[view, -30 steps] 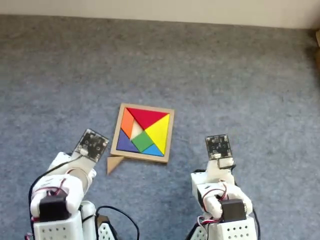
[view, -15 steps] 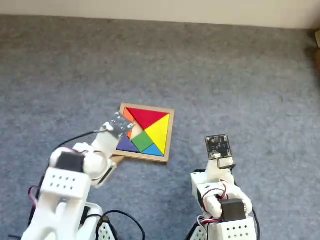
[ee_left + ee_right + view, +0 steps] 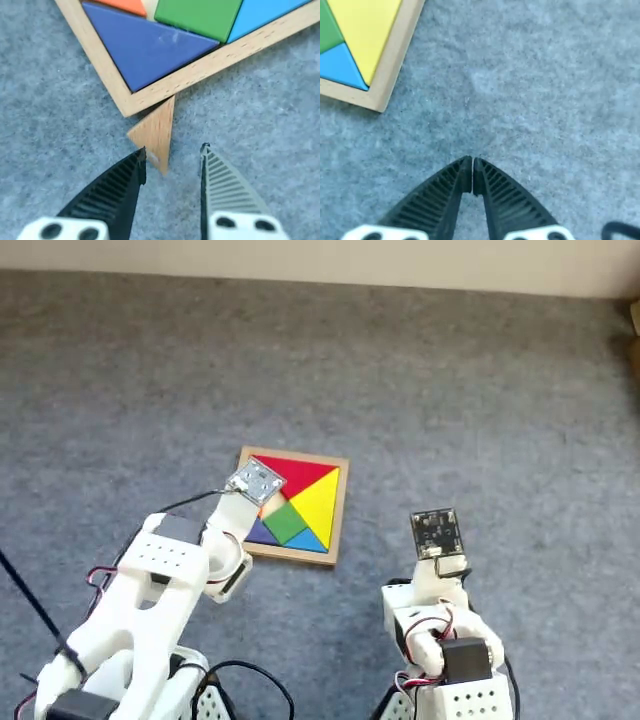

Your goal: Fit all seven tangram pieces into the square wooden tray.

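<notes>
One wooden triangle point(image 3: 155, 134) touching tray point(image 3: 200, 72), left gripper point(image 3: 173, 148) spread around it; right gripper point(image 3: 472, 162) closed.

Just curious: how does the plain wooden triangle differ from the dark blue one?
The wooden triangle is unpainted and lies on the carpet outside the tray, at its corner. The blue triangle is painted, looks larger, and sits inside the tray. Both are flat triangles.
</notes>
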